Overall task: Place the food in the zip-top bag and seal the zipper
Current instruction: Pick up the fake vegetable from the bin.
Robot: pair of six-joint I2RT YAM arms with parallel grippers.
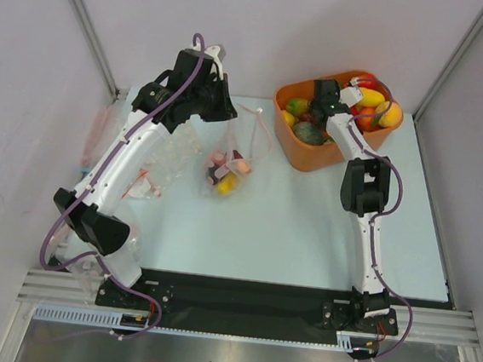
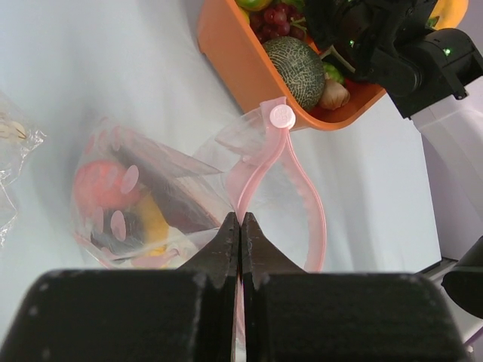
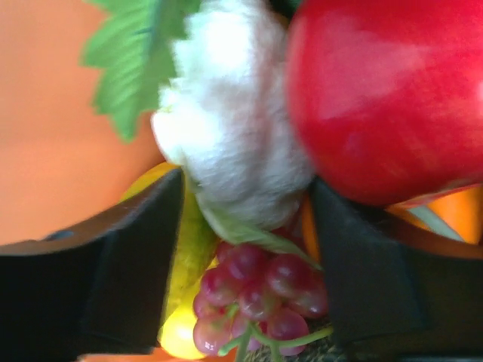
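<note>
Jaws of left gripper [image 2: 240, 228] pressed together, pinching the zipper [image 2: 262, 160] of the zip-top bag [image 2: 113, 151]; the strip stood open in a loop. The bag rested on the worktop [image 1: 305, 230] near the orange tub [image 1: 305, 159] and held some food [image 2: 102, 185]. Jaws of right gripper [image 3: 249, 226] were spread inside the tub, either side of a cauliflower [image 3: 234, 136] and grapes [image 3: 256, 290].

A flat pale-blue tabletop [image 1: 304, 238] sits inside plain grey-white wall panels [image 1: 282, 22] joined by slanting silver metal posts [image 1: 85, 25]. A black base plate [image 1: 247, 297] and a ribbed aluminium rail [image 1: 244, 327] run along its near edge. The light is soft and even.
</note>
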